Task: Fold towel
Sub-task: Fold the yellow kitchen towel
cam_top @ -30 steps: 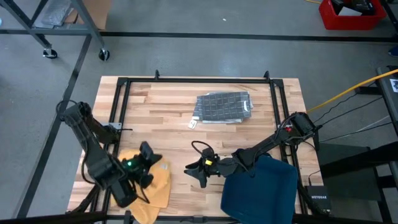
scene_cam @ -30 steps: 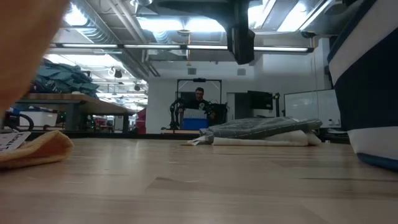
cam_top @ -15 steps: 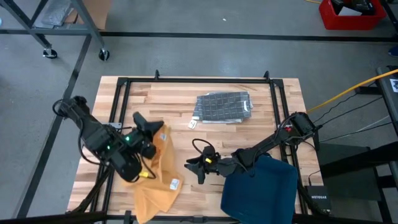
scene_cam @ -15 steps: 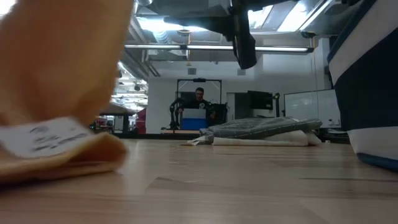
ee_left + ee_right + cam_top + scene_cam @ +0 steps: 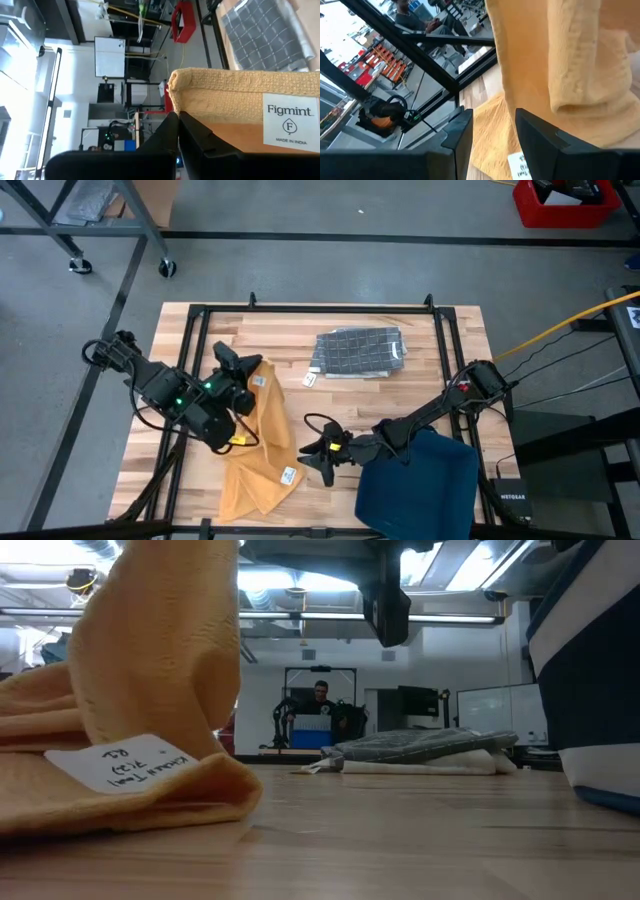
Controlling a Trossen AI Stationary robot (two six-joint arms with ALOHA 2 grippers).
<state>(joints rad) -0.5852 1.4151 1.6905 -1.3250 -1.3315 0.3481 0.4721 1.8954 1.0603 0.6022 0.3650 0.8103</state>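
So the left hand (image 5: 252, 372) is clamped tight on one edge of the yellow towel (image 5: 262, 455), holding that end up off the desk (image 5: 400, 395) while the rest trails down toward the front edge in a loose heap, white tag (image 5: 130, 762) showing. Right hand (image 5: 312, 456) sits just beside the towel, fingers parted, gripping nothing. A folded grey checked towel (image 5: 358, 352) lies at the back, and a dark blue bin stands at the front right corner.

light: bright overhead | glare: ceiling lamps | blur: near foreground
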